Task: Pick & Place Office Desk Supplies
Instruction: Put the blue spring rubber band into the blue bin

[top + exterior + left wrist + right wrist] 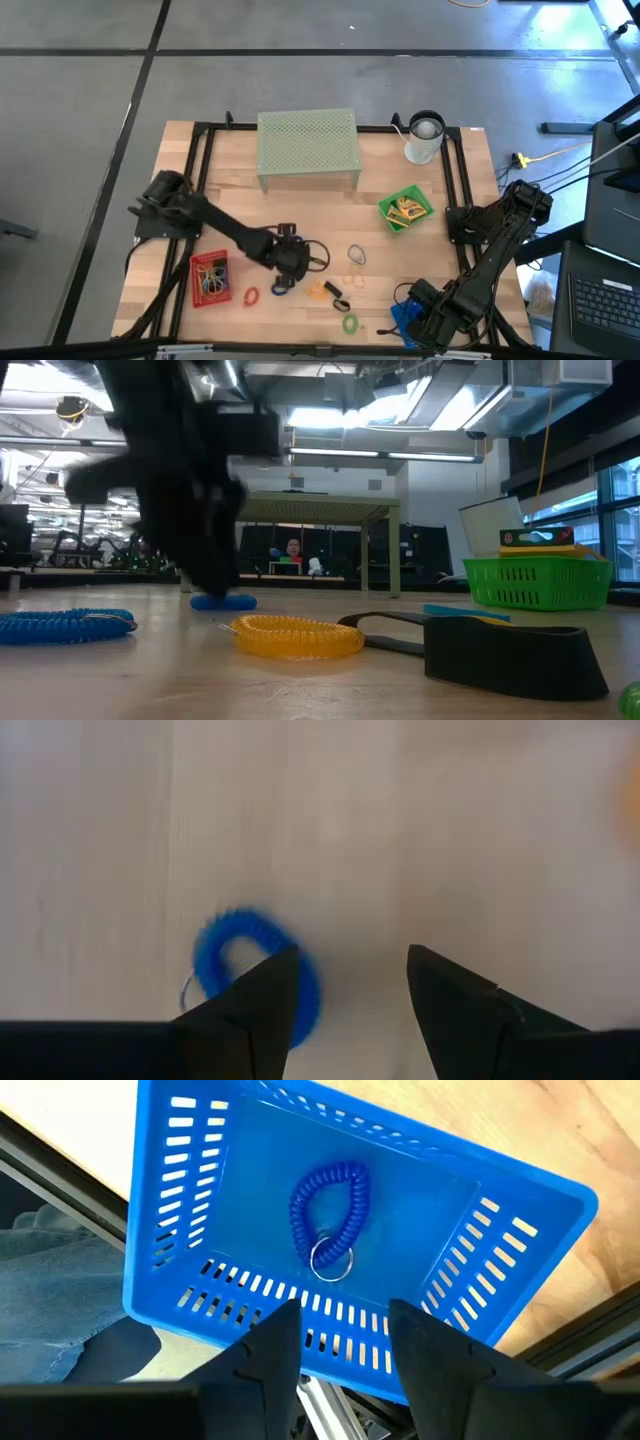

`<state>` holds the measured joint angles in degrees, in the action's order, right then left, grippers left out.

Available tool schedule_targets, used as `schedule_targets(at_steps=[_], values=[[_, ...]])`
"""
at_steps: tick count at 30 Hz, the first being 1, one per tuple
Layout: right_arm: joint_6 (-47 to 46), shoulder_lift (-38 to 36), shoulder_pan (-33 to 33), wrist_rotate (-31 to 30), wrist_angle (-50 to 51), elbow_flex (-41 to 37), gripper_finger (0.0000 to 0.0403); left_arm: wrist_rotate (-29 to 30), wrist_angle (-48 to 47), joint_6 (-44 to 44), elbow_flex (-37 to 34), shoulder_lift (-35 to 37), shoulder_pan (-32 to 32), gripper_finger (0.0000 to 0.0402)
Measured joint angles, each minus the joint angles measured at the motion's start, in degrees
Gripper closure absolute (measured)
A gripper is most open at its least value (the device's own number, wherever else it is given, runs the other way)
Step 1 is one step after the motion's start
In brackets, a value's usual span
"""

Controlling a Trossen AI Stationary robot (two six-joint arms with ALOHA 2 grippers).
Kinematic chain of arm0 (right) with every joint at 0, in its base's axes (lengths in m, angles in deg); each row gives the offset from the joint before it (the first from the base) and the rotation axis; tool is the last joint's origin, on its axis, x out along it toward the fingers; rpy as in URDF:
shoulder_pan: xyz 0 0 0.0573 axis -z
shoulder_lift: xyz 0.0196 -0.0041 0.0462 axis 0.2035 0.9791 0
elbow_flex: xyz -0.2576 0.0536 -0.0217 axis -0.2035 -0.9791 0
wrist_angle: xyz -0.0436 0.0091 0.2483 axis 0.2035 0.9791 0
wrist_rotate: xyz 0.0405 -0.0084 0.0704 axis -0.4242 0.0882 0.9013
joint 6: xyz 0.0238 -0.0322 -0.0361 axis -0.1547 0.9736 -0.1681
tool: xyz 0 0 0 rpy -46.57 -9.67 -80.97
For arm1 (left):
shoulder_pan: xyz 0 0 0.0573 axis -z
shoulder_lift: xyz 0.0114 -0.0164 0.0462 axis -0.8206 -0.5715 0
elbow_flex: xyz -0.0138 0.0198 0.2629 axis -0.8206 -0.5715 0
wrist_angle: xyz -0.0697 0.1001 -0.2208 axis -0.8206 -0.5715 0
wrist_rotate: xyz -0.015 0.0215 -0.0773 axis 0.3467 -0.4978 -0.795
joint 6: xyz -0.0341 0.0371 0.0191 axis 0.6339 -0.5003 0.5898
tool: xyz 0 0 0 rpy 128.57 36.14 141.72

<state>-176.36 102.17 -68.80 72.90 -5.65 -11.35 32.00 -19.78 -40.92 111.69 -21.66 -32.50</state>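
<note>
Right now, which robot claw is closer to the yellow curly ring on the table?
Left. The left claw hangs open over the table's middle front, just left of the yellow curly ring. The right claw is open above the blue tray at the front right corner, farther away.

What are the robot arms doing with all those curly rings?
They are sorting small desk things into coloured trays. The left gripper hangs over the wooden table with its fingers open, right next to a blue coiled plastic ring lying loose on the wood. The right gripper hovers open above the blue slotted plastic tray, where another blue coiled ring with a metal keyring lies. An orange coiled ring and other pieces wait on the table.
</note>
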Motion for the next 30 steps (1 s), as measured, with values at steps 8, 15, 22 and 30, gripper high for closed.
schedule_targets(at_steps=[8, 15, 22, 30], values=[[0.05, 0.00, 0.00, -0.70, -0.01, 0.00, 0.0255, -4.13, -0.24, -2.74, 0.31, -2.97, -5.21, 0.0243], [0.05, -0.02, 0.00, -0.77, -0.03, 0.00, 0.0255, -5.26, -0.24, -3.85, 0.15, -2.03, -5.83, 0.0262], [0.09, -0.02, 0.00, -2.83, -0.23, 0.00, 0.0255, -4.46, -1.40, -4.11, -0.28, 2.05, -5.82, 0.0258], [0.19, -0.04, 0.00, -3.81, -0.41, 0.00, 0.0255, -4.39, -3.52, -4.34, -0.15, 2.74, -5.72, 0.0258]])
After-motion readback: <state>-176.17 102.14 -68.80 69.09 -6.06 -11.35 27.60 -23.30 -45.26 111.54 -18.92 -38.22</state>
